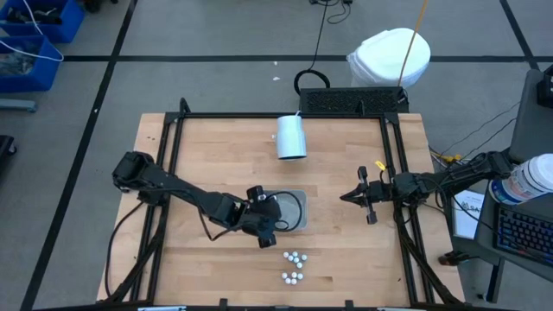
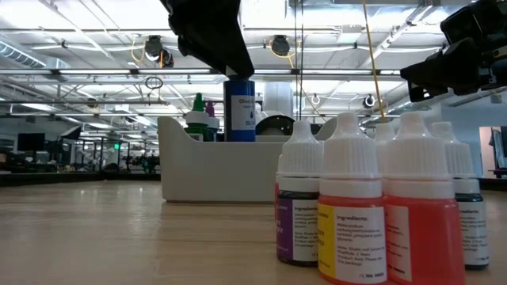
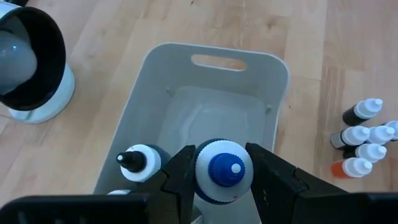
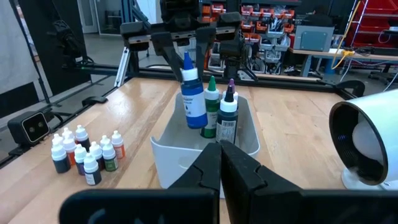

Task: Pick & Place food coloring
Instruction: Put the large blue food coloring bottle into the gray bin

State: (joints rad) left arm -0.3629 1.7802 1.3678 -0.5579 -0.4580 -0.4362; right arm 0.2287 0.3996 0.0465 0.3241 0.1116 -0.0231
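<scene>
Left gripper (image 3: 221,171) holds blue bottle (image 3: 224,169) inside bin (image 3: 273,74).

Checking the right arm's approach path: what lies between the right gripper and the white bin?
Bare wood of the table. In the high view the right gripper is parked clear of the white bin, with nothing between them.

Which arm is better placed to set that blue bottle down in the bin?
Left. Its claw already grips the blue bottle right over the bin. The right claw waits empty, off to the side.
</scene>
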